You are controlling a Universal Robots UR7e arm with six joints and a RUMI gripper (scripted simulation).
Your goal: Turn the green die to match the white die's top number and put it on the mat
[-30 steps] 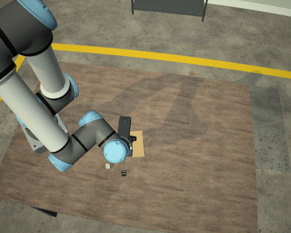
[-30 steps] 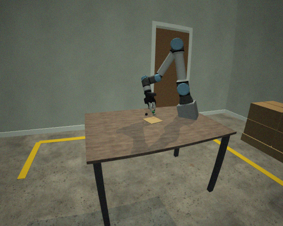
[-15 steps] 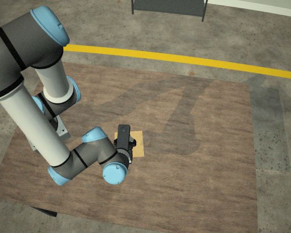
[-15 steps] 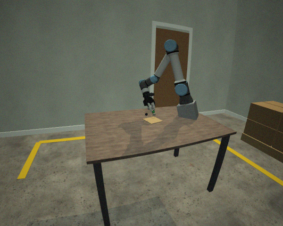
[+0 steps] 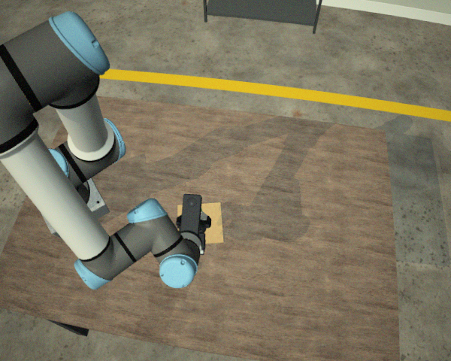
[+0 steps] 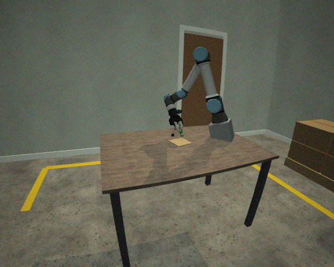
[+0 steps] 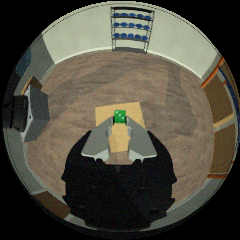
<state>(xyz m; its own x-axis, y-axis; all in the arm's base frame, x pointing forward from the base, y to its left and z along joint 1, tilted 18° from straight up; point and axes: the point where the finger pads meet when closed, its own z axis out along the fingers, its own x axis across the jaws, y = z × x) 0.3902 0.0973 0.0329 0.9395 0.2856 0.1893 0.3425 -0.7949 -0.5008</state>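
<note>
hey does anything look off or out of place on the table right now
Nothing looks spilled or damaged. The end effector grips the green die above the tan mat, tilted rather than straight down. The white die is hidden under the arm in the top view.

Die [image 7: 120, 116] in gripper [image 7: 119, 134] above mat [image 7: 134, 112].
</note>
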